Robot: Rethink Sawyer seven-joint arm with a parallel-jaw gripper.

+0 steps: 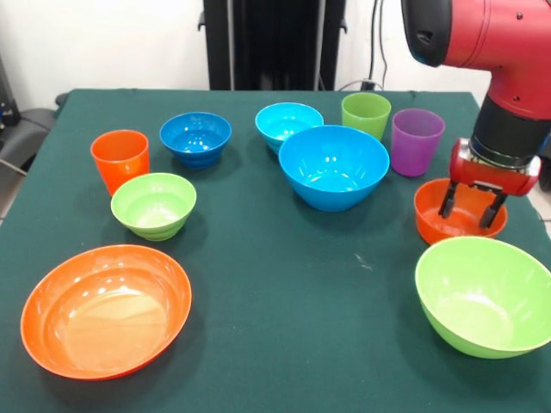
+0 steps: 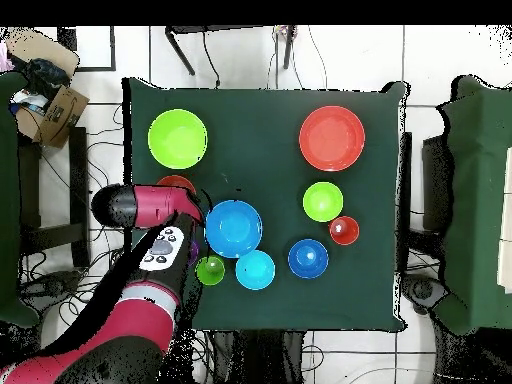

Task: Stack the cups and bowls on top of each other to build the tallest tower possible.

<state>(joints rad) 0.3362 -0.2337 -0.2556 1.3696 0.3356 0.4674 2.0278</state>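
Orange small bowl (image 1: pixel 458 212) under the spread hand (image 1: pixel 472 209) from the front, arm-covered from overhead

End effector (image 1: pixel 472 209) open over small orange bowl (image 1: pixel 456 215).

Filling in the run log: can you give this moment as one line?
claw: open, fingers inside small orange plastic bowl | held: nothing | tower: not started | purple plastic cup: just behind that bowl, standing alone
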